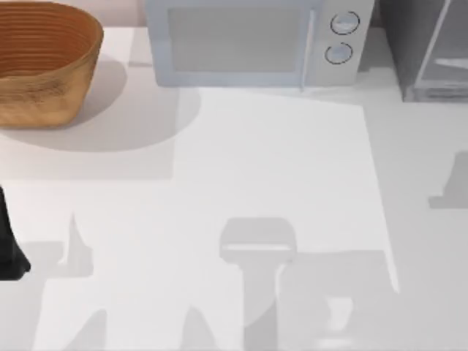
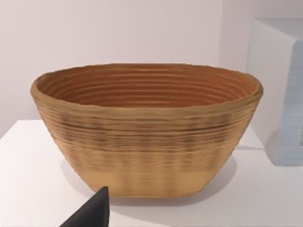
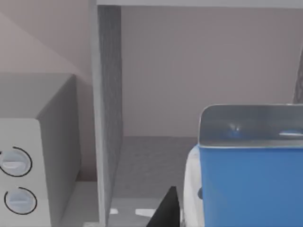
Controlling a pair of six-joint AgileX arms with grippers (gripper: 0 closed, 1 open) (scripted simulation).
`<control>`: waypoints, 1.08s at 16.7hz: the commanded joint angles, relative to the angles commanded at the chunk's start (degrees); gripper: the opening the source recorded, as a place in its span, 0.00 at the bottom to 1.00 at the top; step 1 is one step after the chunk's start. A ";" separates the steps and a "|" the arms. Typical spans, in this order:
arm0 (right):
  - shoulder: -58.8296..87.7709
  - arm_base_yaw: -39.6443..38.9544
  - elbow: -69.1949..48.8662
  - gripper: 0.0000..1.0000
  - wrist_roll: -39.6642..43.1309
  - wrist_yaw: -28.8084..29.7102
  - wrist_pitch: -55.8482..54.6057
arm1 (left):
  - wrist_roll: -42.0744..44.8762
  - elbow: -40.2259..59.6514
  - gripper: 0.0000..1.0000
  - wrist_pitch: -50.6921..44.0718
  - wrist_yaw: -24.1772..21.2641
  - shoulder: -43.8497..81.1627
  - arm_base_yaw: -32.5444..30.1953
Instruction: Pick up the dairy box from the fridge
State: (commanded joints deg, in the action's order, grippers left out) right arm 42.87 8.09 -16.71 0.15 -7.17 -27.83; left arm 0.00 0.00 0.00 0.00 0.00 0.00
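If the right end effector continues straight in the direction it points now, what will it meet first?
Most likely the open fridge, ahead in the right wrist view, behind the dairy box already held in the gripper. Depth is unclear, so it may pass beside it.

No readable text, labels or numbers found.
Looked over the microwave (image 1: 248,44) front and its two round knobs (image 1: 344,23): plain, with only arc marks, no figures. Checked the dairy box (image 3: 251,184) in the right wrist view: blue face and silvery top, blank as far as could be told, though seen too close and only in part. Found nothing written on the wicker basket (image 2: 142,137) or the fridge (image 1: 428,51).
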 joint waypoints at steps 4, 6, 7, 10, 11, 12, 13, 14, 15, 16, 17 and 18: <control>-23.31 -3.93 8.85 0.00 -0.24 3.49 14.27 | 0.00 0.00 1.00 0.00 0.00 0.00 0.00; -31.83 -5.59 12.22 0.00 -0.26 4.96 19.92 | 0.00 0.00 1.00 0.00 0.00 0.00 0.00; -35.19 -6.31 13.57 0.00 -0.25 5.59 22.23 | 0.00 0.00 1.00 0.00 0.00 0.00 0.00; -41.62 -7.78 16.20 0.00 -0.18 6.89 26.88 | 0.00 0.00 1.00 0.00 0.00 0.00 0.00; -42.54 -8.01 16.58 0.00 -0.16 7.09 27.58 | 0.00 0.00 1.00 0.00 0.00 0.00 0.00; -42.87 -8.09 16.71 0.00 -0.15 7.17 27.83 | 0.00 0.00 1.00 0.00 0.00 0.00 0.00; -42.87 -8.09 16.71 0.00 -0.15 7.17 27.83 | 0.00 0.00 1.00 0.00 0.00 0.00 0.00; -42.87 -8.09 16.71 0.00 -0.15 7.17 27.83 | 0.00 0.00 1.00 0.00 0.00 0.00 0.00; -42.87 -8.09 16.71 0.00 -0.15 7.17 27.83 | 0.00 0.00 1.00 0.00 0.00 0.00 0.00; -42.63 -7.92 16.60 0.00 -0.26 7.07 27.73 | 0.00 0.00 1.00 0.00 0.00 0.00 0.00; -42.63 -7.92 16.60 0.00 -0.26 7.07 27.73 | 0.00 0.00 1.00 0.00 0.00 0.00 0.00; -42.41 -7.90 16.56 0.00 -0.24 6.99 27.60 | 0.00 0.00 1.00 0.00 0.00 0.00 0.00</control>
State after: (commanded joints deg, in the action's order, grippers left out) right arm 0.46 0.19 -0.15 -0.09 -0.18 -0.23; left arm 0.00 0.00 0.00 0.00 0.00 0.00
